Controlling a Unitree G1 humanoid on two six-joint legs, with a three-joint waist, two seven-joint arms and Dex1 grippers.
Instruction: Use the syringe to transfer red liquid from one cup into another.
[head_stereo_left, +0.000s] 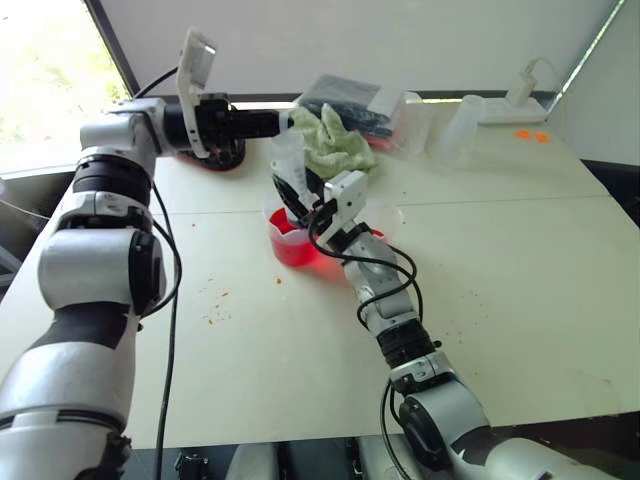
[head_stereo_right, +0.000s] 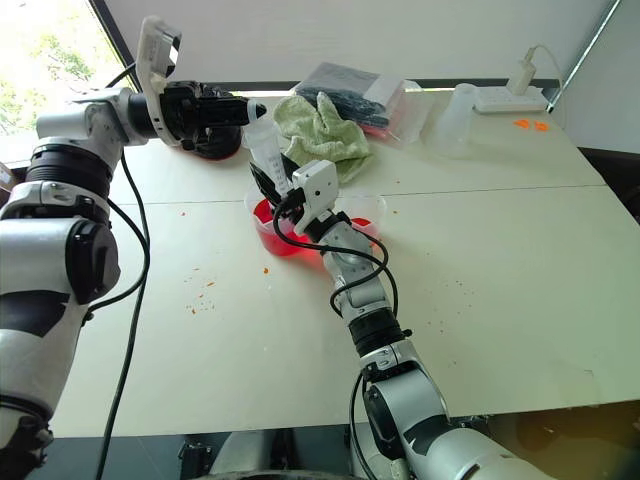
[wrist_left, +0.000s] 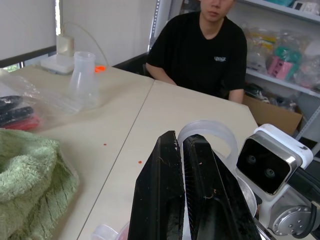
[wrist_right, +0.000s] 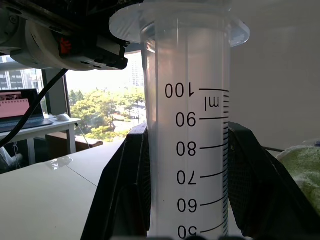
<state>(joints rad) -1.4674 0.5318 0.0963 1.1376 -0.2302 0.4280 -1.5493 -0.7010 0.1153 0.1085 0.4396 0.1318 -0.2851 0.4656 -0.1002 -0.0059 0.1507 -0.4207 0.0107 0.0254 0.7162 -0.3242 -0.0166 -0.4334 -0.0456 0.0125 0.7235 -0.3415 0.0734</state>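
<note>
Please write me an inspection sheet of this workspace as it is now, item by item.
Surface: pale table, red specks scattered.
Job's things: clear plastic 100 ml syringe above clear cup of red liquid; second clear cup beside.
Clutter: crumpled green towel, clear plastic bag, clear flask.
Pincers: right pincer clamps syringe barrel; left pincer at its top.
Cables: black cables along arms; white power strip.
Surroundings: seated person in black shirt, window.

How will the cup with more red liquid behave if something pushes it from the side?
The cup looks like thin clear plastic, so it is probably light and may slide easily. It is open and partly filled, so a hard push would likely spill red liquid.
</note>
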